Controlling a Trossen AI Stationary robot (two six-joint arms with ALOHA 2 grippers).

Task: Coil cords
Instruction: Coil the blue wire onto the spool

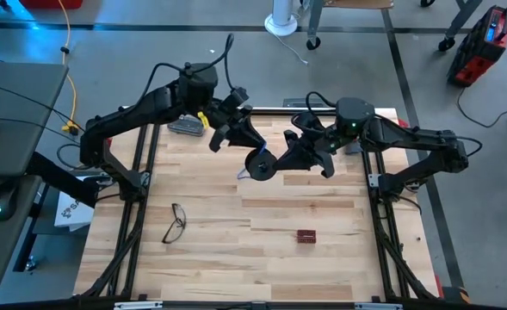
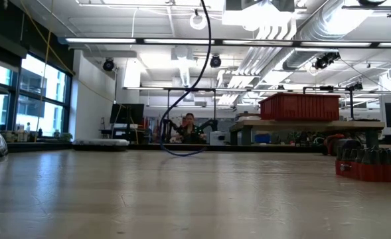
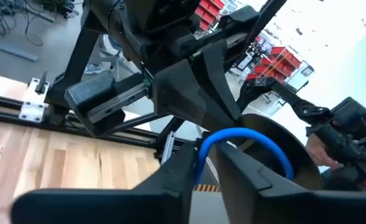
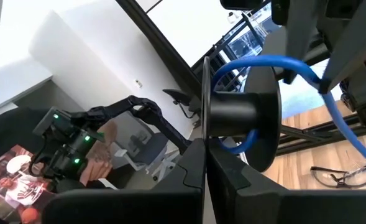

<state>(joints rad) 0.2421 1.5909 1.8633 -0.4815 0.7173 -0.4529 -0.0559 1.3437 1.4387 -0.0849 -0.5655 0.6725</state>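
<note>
A black spool (image 1: 259, 164) hangs in the air over the middle of the table, between my two grippers. A blue cord (image 4: 263, 62) is wound on its hub (image 4: 232, 113) and runs off past the flange. My right gripper (image 4: 205, 168) is shut on the spool. My left gripper (image 3: 209, 177) stands slightly open beside the spool, and a loop of the blue cord (image 3: 245, 138) dips into the gap between its fingers. In the low view a dark strand (image 2: 185, 149) hangs down to just above the table. My left gripper has the blue cord (image 3: 201, 158) running down along the inner edge of one finger (image 3: 179, 171); I cannot tell whether it touches. My right gripper pinches the rim of the spool's thin flange (image 4: 205, 134) between its two fingers, coming in about level from the table's right. The spool is lifted clear, its axle roughly upright.
Eyeglasses (image 1: 176, 222) lie on the wood at the near left. A small red-brown box (image 1: 306, 235) sits at the near middle, and a grey object (image 1: 187, 127) lies at the far left under the left arm.
</note>
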